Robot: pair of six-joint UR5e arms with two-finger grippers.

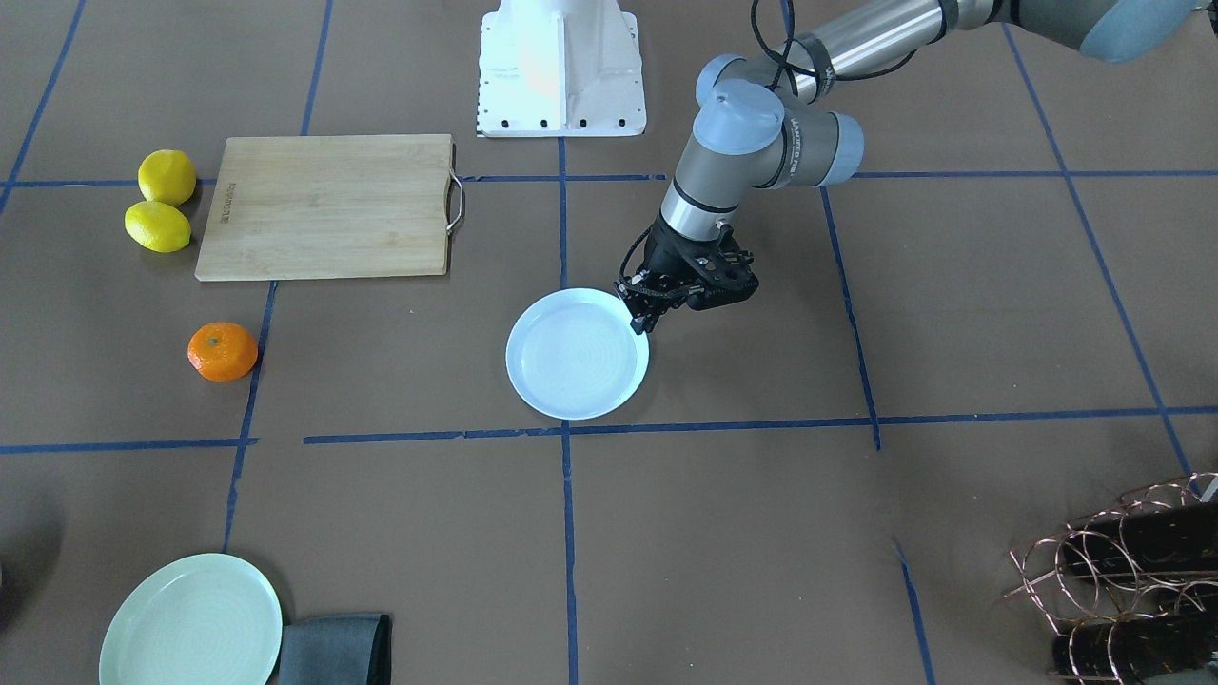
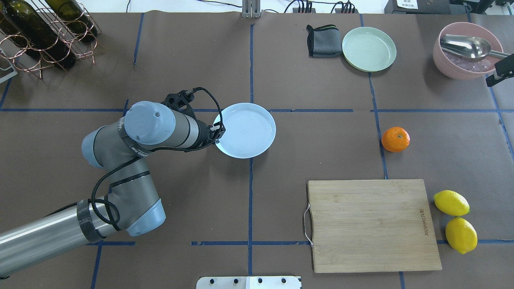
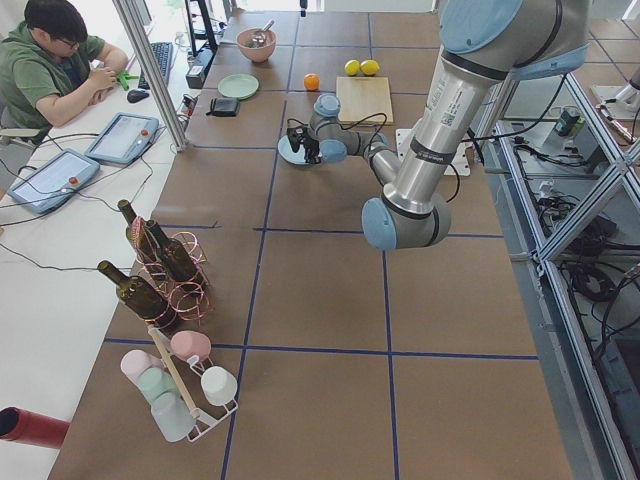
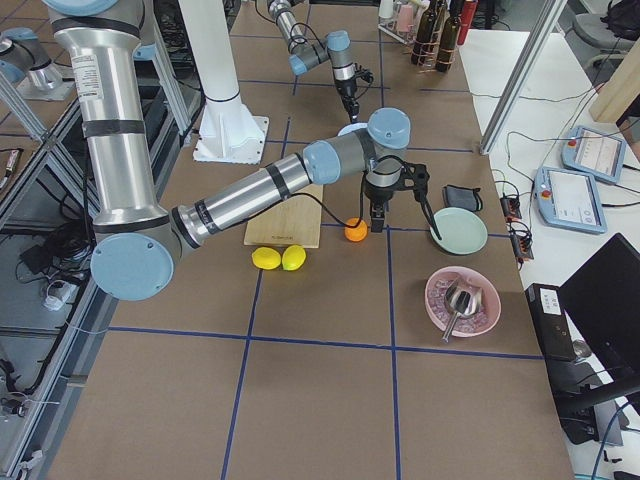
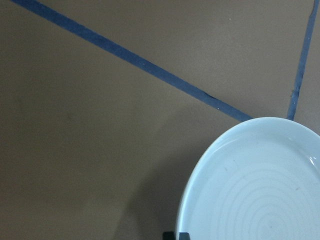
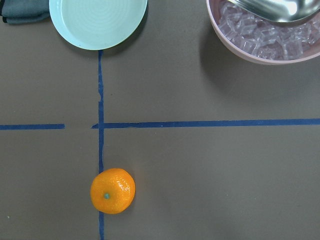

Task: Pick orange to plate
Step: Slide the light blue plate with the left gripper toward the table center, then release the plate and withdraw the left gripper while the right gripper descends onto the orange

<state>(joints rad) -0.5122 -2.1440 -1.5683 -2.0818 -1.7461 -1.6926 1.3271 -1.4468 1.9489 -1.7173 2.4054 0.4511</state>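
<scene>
Orange looks light, apt to roll — I'd pinch across its middle; the right gripper stands wide open.

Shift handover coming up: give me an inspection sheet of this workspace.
Surface: brown table, blue tape grid.
Job's things: orange on table; plate empty.
Clutter: two lemons, board, green plate, cloth, pink bowl with scoop.
Grippers: left gripper at plate rim; right gripper near orange; left nearly shut, right wide open.
Cables: black cable on left wrist.
Surroundings: bottle rack, operator.
</scene>
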